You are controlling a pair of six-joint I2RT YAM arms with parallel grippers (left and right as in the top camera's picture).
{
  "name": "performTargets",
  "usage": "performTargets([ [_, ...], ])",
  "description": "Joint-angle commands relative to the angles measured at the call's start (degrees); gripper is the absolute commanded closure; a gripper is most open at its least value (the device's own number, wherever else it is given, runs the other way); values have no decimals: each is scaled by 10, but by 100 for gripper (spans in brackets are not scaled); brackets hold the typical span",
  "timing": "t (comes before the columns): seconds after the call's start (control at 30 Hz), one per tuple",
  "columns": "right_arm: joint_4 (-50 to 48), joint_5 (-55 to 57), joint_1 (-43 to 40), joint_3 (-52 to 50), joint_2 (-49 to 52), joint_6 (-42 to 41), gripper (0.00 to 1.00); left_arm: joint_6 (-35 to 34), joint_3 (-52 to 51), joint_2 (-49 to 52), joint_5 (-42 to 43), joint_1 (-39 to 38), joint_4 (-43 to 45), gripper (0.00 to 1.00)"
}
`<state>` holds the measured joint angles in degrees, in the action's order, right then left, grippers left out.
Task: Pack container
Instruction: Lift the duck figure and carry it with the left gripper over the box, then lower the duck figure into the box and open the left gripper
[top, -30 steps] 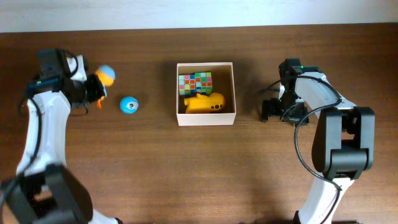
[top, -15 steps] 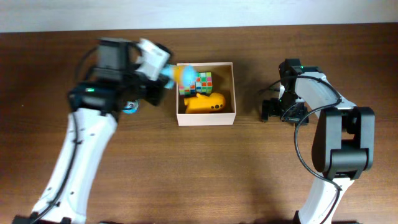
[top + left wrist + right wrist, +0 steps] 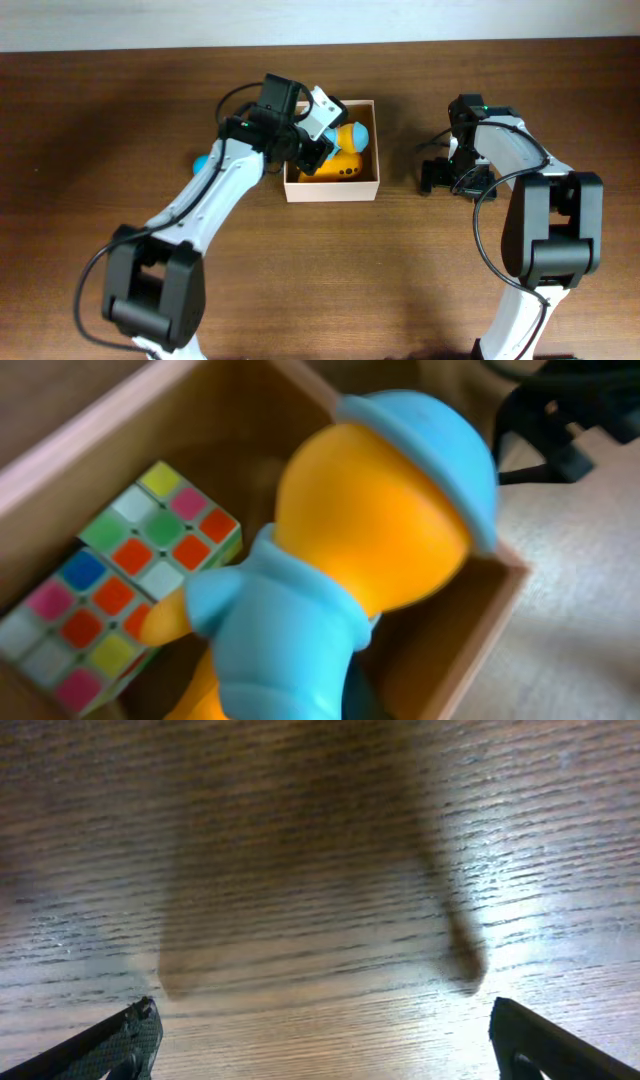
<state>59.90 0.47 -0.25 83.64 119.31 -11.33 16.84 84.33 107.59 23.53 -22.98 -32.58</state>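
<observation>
Square white-walled cardboard container [image 3: 332,191] mid brown wooden counter [image 3: 330,280], left end effector [image 3: 322,140] clamped on orange blue-hatted figure toy [image 3: 370,530] above it, multicoloured puzzle cube [image 3: 110,590] inside, right end effector [image 3: 330,1040] spread wide, holding nothing, beside container.

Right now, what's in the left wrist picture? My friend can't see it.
An orange toy figure in a blue hat and blue top fills the picture, above the container. A colourful puzzle cube lies inside it, at the left.
</observation>
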Motion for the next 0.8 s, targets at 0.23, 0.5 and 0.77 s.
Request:
performTargets([
  [0.23, 0, 9, -2, -2, -7, 4, 1, -20, 9, 16, 4, -21, 48, 98],
  [0.5, 0, 9, -2, -2, -7, 4, 1, -20, 9, 26, -10, -37, 49, 98],
  [0.77, 0, 9, -2, -2, -7, 4, 1, -32, 9, 30, -31, -40, 34, 98],
])
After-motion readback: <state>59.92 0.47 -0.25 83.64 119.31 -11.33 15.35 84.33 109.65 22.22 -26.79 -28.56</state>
